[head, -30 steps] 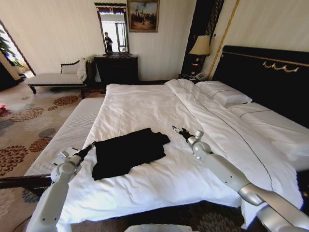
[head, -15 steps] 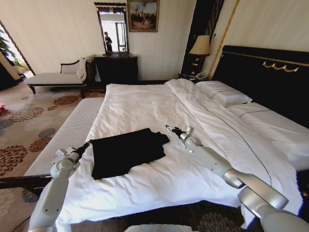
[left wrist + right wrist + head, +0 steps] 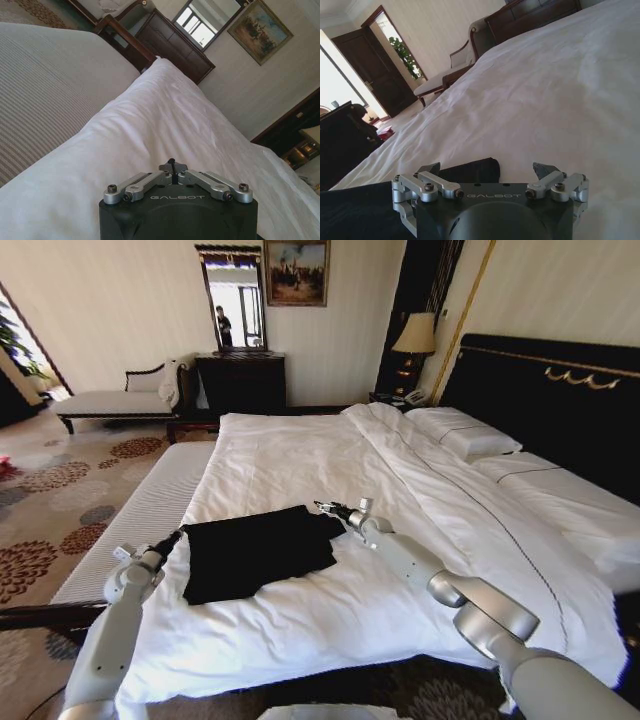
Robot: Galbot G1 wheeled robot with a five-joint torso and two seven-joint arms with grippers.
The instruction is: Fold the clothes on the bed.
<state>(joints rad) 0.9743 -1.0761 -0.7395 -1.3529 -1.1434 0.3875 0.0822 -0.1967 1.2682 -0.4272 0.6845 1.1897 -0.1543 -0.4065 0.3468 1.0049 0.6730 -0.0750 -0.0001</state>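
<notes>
One black T-shirt (image 3: pixel 258 551) | one bed (image 3: pixel 300 455) | two claws: left (image 3: pixel 176 536), right (image 3: pixel 322 507)

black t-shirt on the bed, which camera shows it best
The head view: the whole black T-shirt lies folded on the white bed between the left gripper and right gripper. The right wrist view catches only its near edge; the left wrist view looks over white bedding.

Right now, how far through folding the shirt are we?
Partly done: the black T-shirt lies on the bed as a compact, roughly rectangular bundle, so some folds look made. In hand: the left gripper, shut, sits at its left edge; the right gripper, open, is at the far right corner. Probably left: a final fold and tidying.
</notes>
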